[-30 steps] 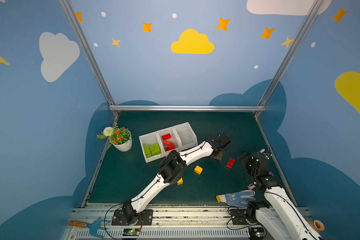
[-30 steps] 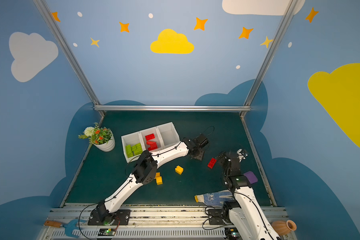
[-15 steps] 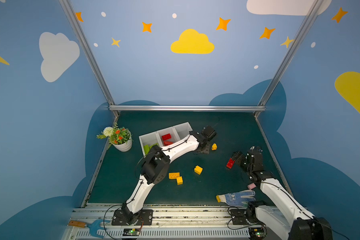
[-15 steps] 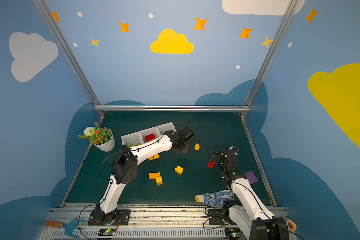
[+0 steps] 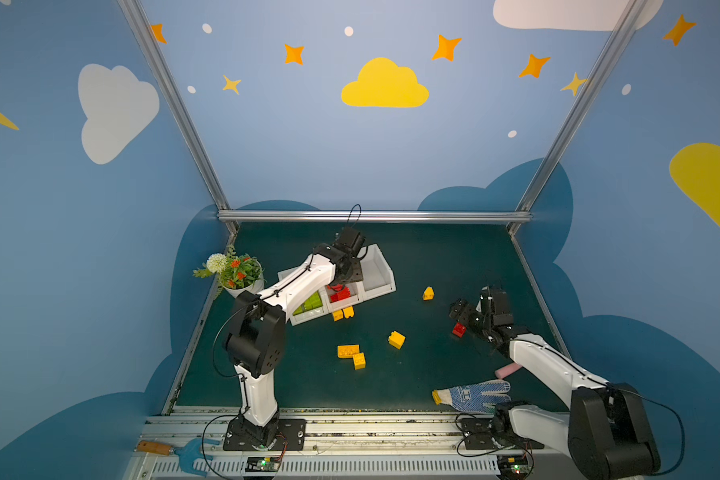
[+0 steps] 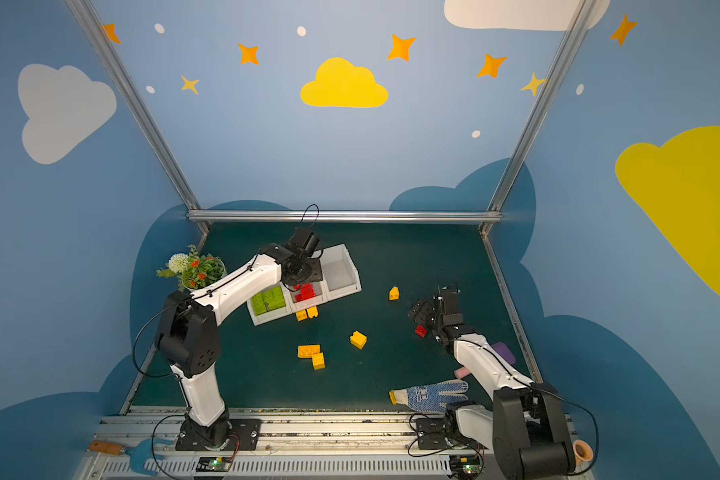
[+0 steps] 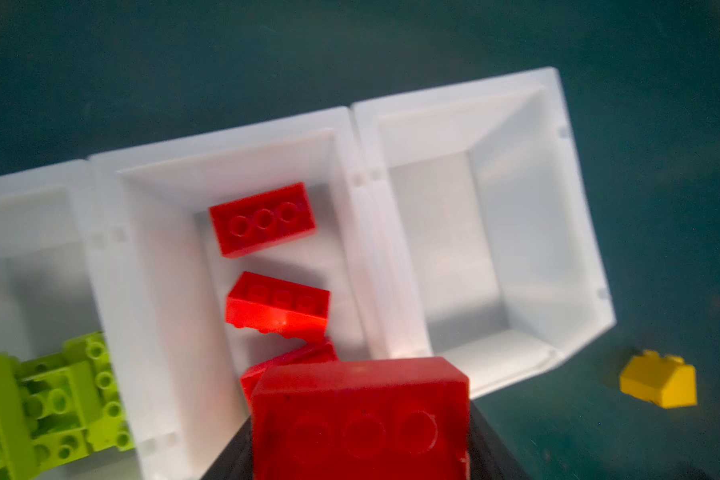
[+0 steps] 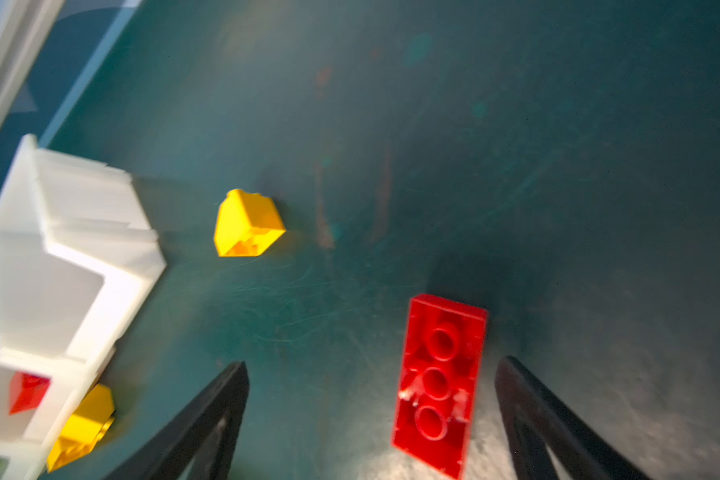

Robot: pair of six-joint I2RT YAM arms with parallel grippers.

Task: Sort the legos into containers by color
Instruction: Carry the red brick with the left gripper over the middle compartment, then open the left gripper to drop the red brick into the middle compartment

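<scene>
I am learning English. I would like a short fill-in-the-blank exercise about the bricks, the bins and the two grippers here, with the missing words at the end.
1. The left gripper holds a ___ brick over the bins.
2. The end bin nearest the flower pot holds only ___ bricks.
3. The other end bin is ___.
4. The right gripper hangs open over a ___ brick on the table.

Missing words: red; green; empty; red.
</scene>
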